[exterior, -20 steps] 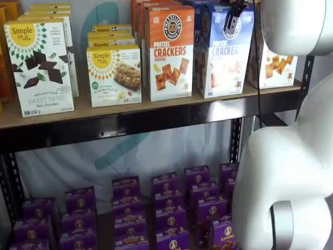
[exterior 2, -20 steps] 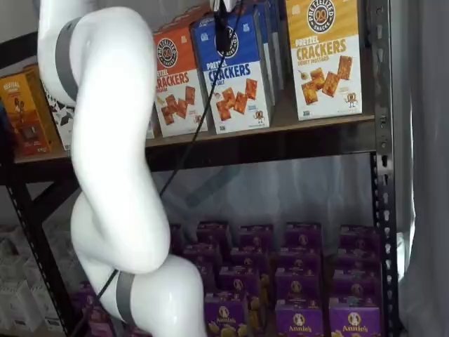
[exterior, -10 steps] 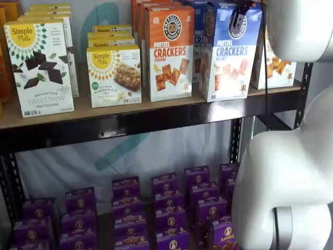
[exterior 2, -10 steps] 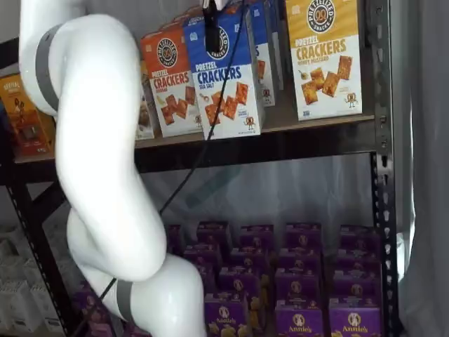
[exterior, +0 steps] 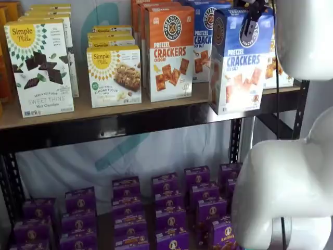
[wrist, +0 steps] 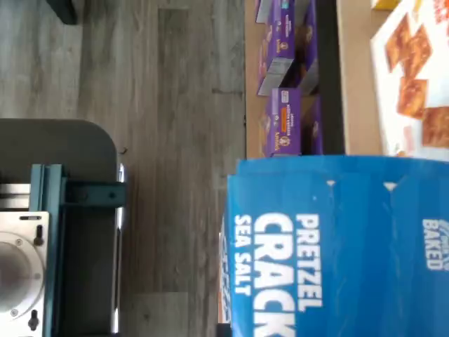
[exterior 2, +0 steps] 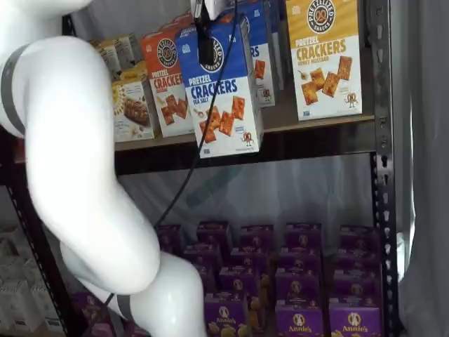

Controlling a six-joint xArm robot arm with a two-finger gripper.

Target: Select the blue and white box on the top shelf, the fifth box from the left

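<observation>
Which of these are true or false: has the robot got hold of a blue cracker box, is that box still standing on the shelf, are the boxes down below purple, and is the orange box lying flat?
1. The gripper holds the blue and white box. True: its black fingers are closed on the box's upper part.
2. That box stands on the top shelf. False: in both shelf views it hangs out in front of the shelf's edge, its bottom below the board.
3. The boxes on the lower level are purple. True.
4. The orange-topped cracker box lies flat. False: it stands upright on the shelf.
</observation>
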